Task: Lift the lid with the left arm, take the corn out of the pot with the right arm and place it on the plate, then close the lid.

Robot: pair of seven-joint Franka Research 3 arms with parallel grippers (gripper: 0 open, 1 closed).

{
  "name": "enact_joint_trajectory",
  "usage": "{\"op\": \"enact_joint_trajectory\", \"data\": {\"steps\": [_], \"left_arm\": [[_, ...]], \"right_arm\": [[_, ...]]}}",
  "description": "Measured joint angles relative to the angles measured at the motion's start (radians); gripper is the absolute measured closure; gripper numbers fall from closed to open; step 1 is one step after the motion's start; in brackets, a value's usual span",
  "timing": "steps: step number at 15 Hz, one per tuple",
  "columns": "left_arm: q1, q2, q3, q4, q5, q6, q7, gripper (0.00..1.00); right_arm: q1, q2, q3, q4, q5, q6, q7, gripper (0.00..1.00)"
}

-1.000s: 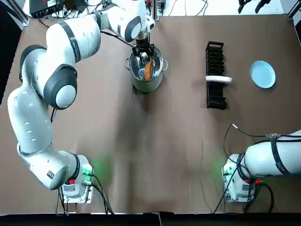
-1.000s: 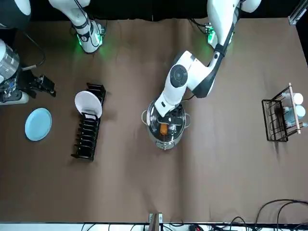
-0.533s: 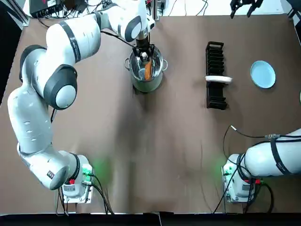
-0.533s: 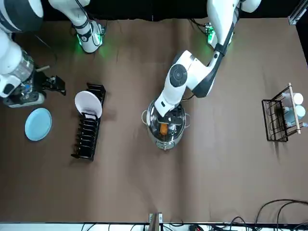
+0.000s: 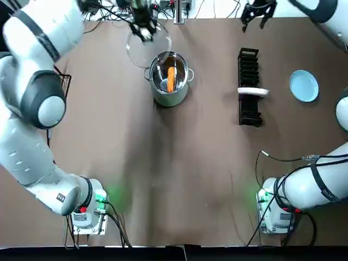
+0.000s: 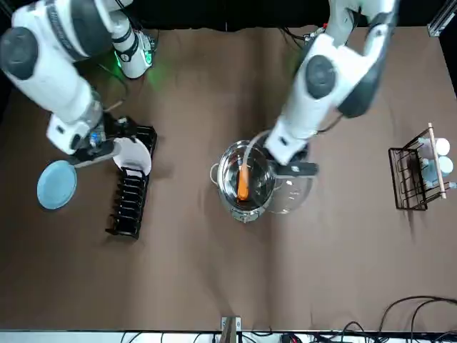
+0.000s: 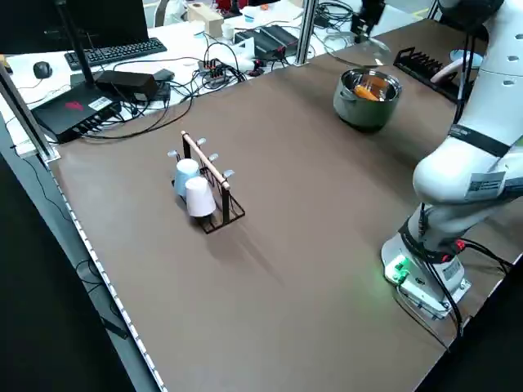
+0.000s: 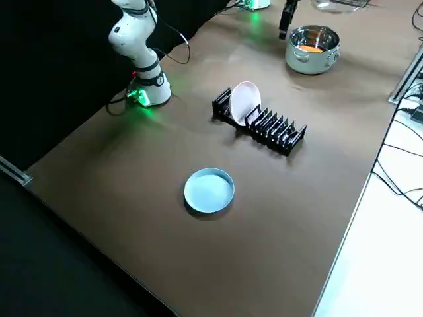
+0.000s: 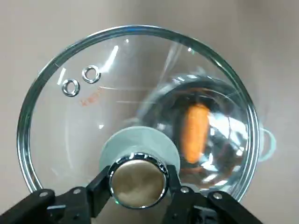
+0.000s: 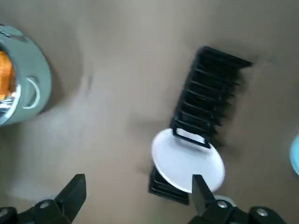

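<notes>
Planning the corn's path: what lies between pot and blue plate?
The black dish rack, holding a white plate, stands between pot and blue plate; top view shows it.

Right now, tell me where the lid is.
Top view: the lid is held up by the left claw, just off the far-left side of the pot.
</notes>
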Motion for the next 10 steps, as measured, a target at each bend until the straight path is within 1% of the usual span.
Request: {"op": "enact_joint_trajectory", "data": {"steps": [1, 3, 5, 7, 9, 10], "left_arm": [[0.068, -0.038, 0.002, -0.003, 0.034, -0.045, 0.085, 0.49], [0.113, -0.05, 0.003, -0.008, 0.051, -0.077, 0.153, 0.49], [0.15, -0.051, 0.002, -0.011, 0.053, -0.094, 0.216, 0.49], [0.191, -0.051, 0.002, -0.011, 0.054, -0.126, 0.279, 0.49], [0.235, -0.052, 0.001, -0.012, 0.054, -0.14, 0.342, 0.49], [0.252, -0.053, 0.001, -0.012, 0.054, -0.141, 0.365, 0.49]], "right_arm": [[0.069, 0.03, 0.003, 0.006, 0.006, 0.035, 0.048, 0.0], [0.173, 0.084, 0.005, 0.036, 0.012, 0.058, 0.156, 0.0], [0.279, 0.175, 0.008, 0.113, 0.013, 0.076, 0.273, 0.0], [0.356, 0.292, 0.008, 0.212, 0.013, 0.112, 0.382, 0.0], [0.411, 0.415, 0.008, 0.301, 0.013, 0.194, 0.479, 0.0], [0.435, 0.465, 0.006, 0.33, 0.012, 0.249, 0.529, 0.0]]}}
